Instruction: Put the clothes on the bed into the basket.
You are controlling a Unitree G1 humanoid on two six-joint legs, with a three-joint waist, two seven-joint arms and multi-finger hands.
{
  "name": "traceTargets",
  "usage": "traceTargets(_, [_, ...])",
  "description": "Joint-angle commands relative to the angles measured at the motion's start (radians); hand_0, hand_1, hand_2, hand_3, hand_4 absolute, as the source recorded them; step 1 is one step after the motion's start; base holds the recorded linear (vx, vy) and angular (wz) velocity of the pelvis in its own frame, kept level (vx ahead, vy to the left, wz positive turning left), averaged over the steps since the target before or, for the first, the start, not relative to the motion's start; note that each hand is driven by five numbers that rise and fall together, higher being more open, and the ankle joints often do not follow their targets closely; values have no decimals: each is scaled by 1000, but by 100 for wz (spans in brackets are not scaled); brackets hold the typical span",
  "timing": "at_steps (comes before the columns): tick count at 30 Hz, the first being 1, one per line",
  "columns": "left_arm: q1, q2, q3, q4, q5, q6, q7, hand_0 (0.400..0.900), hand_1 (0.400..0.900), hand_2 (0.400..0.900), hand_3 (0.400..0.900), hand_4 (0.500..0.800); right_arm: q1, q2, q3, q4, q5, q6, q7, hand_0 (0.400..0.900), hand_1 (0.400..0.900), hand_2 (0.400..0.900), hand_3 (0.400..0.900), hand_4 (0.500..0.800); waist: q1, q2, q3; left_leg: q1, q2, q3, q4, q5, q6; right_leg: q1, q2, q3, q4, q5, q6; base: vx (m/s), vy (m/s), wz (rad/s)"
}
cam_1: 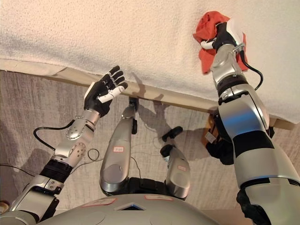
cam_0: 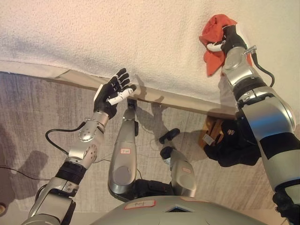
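A red cloth (cam_0: pixel 214 40) lies on the cream-covered bed (cam_0: pixel 140 37) at the upper right. My right hand (cam_0: pixel 227 39) reaches over the bed and is closing on the cloth, with bunched fabric showing above and below the fingers; it also shows in the right eye view (cam_1: pixel 218 37). My left hand (cam_0: pixel 115 91) is open and empty, fingers spread, held in the air just in front of the bed's edge. A brown basket (cam_0: pixel 212 132) stands on the floor by the bed, mostly hidden behind my right arm, with dark cloth (cam_0: pixel 234 149) at it.
The bed's pale wooden side rail (cam_0: pixel 187 100) runs across the view from left to lower right. Below it is grey wood-look floor (cam_0: pixel 28 122).
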Motion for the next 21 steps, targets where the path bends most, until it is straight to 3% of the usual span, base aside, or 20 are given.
traceTargets(1, [33,4,19,-153,-25,-57,0,900,900,900,900,800,-42,-2,35,-52,65,-39,0,400,400,400,400,500,19,1,-5,53,-6,-106,-18,-69,-75,13,6,68,81,46,33,-21,20,-7])
traceTargets(4, [32,-1,19,-147,-24,-64,9,900,900,900,900,800,-1,-43,-11,-134,116,-67,-44,400,400,400,400,500,4,12,-5,63,-3,-100,-14,-71,-75,12,1,75,90,40,34,-41,40,-13])
traceTargets(5, [33,-9,20,-141,-31,-70,9,900,900,900,900,800,60,-76,-43,-247,128,-85,-76,400,400,400,400,500,-10,21,-6,70,1,-94,-9,-72,-73,12,-3,83,96,33,33,-45,41,-16])
traceTargets(6, [34,-9,17,-140,-31,-71,9,900,900,900,900,800,68,-78,-46,-255,127,-82,-77,400,400,400,400,500,-8,21,-7,71,2,-93,-8,-73,-73,12,-3,84,97,32,33,-40,51,-19])
traceTargets(7, [35,-17,12,-136,-32,-75,14,900,900,900,900,800,110,-70,-101,-359,149,-103,-137,400,400,400,400,500,-16,28,-12,78,4,-88,-7,-74,-73,14,-7,87,98,30,34,-28,39,-15])
traceTargets(9, [37,-24,13,-132,-34,-80,15,900,900,900,900,800,175,-81,-104,-459,118,-101,-149,400,400,400,400,500,-25,34,-16,84,6,-83,-7,-74,-72,14,-10,93,98,28,35,-35,39,-16])
traceTargets(10, [34,-49,6,-121,-25,-89,10,900,900,900,900,800,327,-80,-196,-611,109,-141,-194,400,400,400,400,500,-48,50,-23,94,11,-76,-4,-74,-72,23,-16,92,95,17,36,-27,15,-9])
traceTargets(11, [36,-48,0,-119,-25,-90,9,900,900,900,900,800,343,-81,-203,-624,106,-136,-195,400,400,400,400,500,-44,50,-26,96,11,-77,-5,-74,-72,25,-15,92,95,17,36,-39,-1,-12])
traceTargets(13, [37,-65,-11,-102,-26,-99,-13,900,900,900,900,800,502,-78,-325,-791,112,-163,-233,400,400,400,400,500,-63,69,-50,115,20,-71,0,-73,-75,53,-21,90,76,0,37,-10,-44,-3])
traceTargets(17, [62,-78,-8,-86,-27,-91,-46,900,900,900,900,800,711,-71,-441,-914,70,-181,-262,400,400,400,400,500,-91,83,-112,169,33,-55,-6,-72,-84,108,-27,95,41,-5,43,37,-52,-5])
traceTargets(21, [106,-89,9,-68,-36,-77,-81,900,900,900,900,800,862,-103,-537,-908,61,-186,-254,400,400,400,400,500,-115,81,-182,231,47,-36,-24,-65,-98,169,-24,99,2,-7,48,52,-73,-7])
